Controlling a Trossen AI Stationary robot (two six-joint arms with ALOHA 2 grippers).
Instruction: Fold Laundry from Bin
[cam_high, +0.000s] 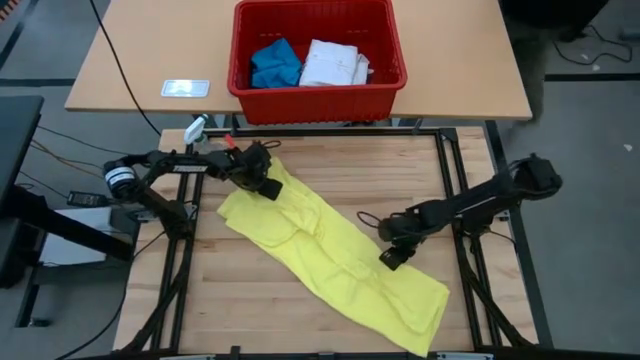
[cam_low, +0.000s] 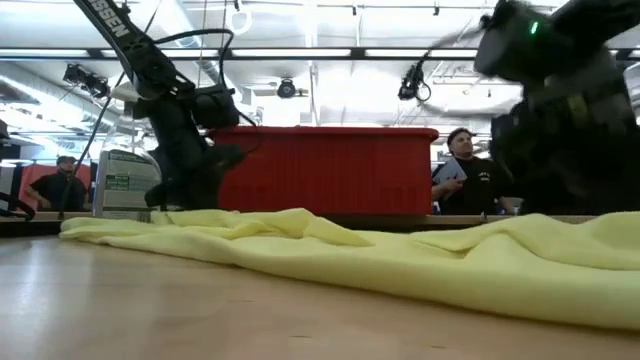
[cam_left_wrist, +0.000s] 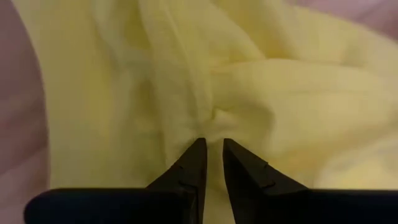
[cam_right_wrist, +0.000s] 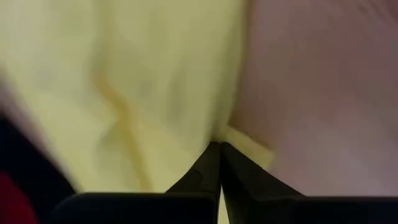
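The bright yellow T-shirt (cam_high: 330, 250) lies crumpled in a long band across the wooden table, from far left to near right; it also shows in the low view (cam_low: 400, 255). My left gripper (cam_high: 266, 182) is slightly open just over its far-left end. My right gripper (cam_high: 392, 256) is shut on its right-hand edge near the middle. The red bin (cam_high: 318, 85) stands on the tan table beyond, holding a blue piece (cam_high: 275, 62) and a white shirt (cam_high: 335, 62). The dark grey piece is out of view. My left gripper is just over the yellow cloth (cam_left_wrist: 213, 124) with nothing between its two parted fingertips (cam_left_wrist: 198, 152), slanting down from the table's left. The cloth around it lies slack on the table. My right gripper pinches the T-shirt's side edge (cam_right_wrist: 245, 142) between its shut fingertips (cam_right_wrist: 211, 158), slanting down from the table's right. A small flap of the edge sticks out beside the fingers. The cloth lies on the bare wood there.
A black metal frame (cam_high: 450, 190) borders the wooden table on its left, right and far sides. A white label (cam_high: 186, 88) lies on the tan table left of the bin. People (cam_low: 465, 170) sit in the room behind. Bare wood (cam_high: 240, 290) shows near left.
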